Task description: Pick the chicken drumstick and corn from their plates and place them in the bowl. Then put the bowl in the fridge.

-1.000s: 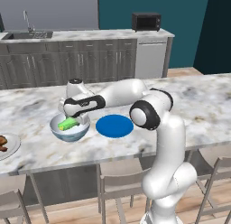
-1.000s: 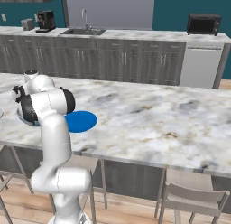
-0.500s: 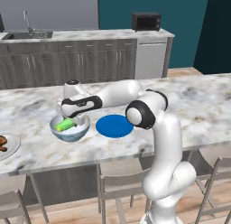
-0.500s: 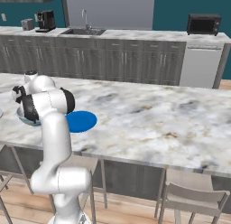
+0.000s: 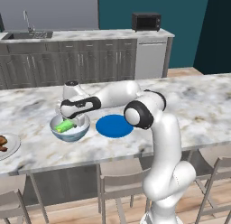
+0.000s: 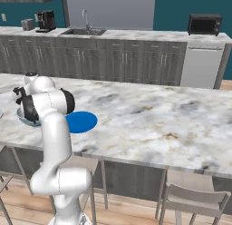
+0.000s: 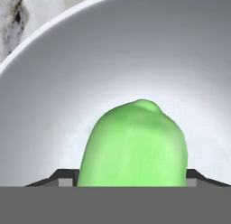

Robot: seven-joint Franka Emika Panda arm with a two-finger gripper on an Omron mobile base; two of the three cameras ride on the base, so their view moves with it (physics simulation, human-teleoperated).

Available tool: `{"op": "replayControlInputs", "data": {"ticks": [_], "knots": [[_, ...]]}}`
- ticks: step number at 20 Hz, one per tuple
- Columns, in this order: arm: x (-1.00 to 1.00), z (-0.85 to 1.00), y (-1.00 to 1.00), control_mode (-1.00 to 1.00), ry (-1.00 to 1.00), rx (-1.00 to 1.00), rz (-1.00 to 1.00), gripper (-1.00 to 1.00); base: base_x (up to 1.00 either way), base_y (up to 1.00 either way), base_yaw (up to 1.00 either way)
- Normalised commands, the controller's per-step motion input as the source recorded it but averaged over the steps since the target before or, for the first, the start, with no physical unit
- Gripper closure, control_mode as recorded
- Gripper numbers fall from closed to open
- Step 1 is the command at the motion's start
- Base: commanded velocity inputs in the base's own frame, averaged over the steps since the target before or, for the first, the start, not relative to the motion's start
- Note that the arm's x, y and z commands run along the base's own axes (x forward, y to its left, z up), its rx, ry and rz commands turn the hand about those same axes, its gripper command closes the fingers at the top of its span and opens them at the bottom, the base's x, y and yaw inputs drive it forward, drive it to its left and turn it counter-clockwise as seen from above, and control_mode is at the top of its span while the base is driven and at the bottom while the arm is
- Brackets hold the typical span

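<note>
The light green corn point(image 5: 64, 126) hangs low inside the pale blue-grey bowl point(image 5: 76, 133), with my gripper point(image 5: 67, 122) shut on it from above. In the hand view the corn point(image 7: 135, 142) fills the gap between the dark fingertips point(image 7: 61, 177), over the bowl's whitish inside point(image 7: 135, 51). The bare blue plate point(image 5: 115, 126) lies just right of the bowl. At the far left edge the reddish-brown chicken drumstick point(image 5: 2, 142) rests on the grey-white plate point(image 5: 10, 148). The fridge is out of view.
Everything stands on a marble island counter point(image 5: 194, 105) with stools point(image 5: 115, 182) tucked along its near edge. Behind it run dark grey cabinets with a sink point(image 6: 84, 31) and a microwave point(image 5: 145, 21). My arm hides most of the bowl point(image 6: 22, 118) in the right base view.
My hand has sunk a little lower into the bowl with the corn still in it. Nothing else has moved.
</note>
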Motion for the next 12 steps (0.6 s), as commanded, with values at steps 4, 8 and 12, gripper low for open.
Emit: {"op": "replayControlInputs", "data": {"ticks": [4,8,12], "knots": [[0.0,-0.11,0.0,-1.0,0.01,0.0,0.0,-1.0,0.0,0.0,0.0],[0.0,-0.1,0.0,-1.0,0.03,0.0,0.0,-1.0,0.0,0.0,0.0],[0.0,-0.05,0.0,-1.0,0.02,0.0,0.0,-1.0,0.0,0.0,0.0]]}}
